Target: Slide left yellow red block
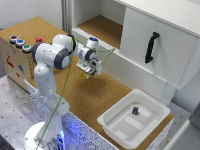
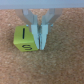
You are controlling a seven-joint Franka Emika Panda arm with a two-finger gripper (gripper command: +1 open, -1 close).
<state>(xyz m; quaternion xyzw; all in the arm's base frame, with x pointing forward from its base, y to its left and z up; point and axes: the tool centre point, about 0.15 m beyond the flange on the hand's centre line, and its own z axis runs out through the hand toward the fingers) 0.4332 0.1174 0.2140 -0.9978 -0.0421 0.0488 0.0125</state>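
Wrist view shows the gripper (image 2: 40, 44), nearly closed and holding nothing, touching the block (image 2: 25, 39), probably light, rigid, easily pushed sideways.

Yellow red block (image 2: 26, 39): lime-yellow, dark markings on faces. Worktop (image 1: 95, 90): speckled cork brown. Bin (image 1: 116, 131): white. Small block inside (image 1: 134, 110): dark maroon. Cabinet handle (image 1: 151, 47): black.
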